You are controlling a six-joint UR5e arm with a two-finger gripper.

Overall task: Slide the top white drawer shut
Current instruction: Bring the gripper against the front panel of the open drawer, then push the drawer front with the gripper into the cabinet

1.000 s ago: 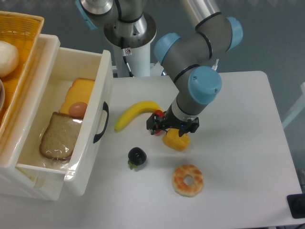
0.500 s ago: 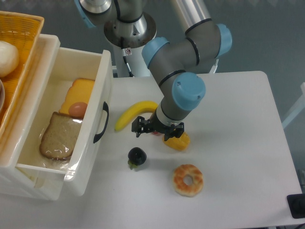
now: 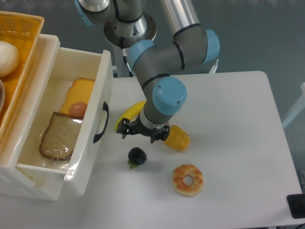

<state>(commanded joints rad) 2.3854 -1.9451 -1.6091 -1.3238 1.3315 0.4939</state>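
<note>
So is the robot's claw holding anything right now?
No, nothing. The gripper hangs empty above the table, between the banana and the yellow bell pepper, not yet touching the top white drawer.

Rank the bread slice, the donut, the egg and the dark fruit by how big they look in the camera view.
Largest to smallest:
1. bread slice
2. donut
3. egg and dark fruit: they look about alike, so I will not rank them.
The bread and egg lie in the open drawer, the others on the table.
</note>
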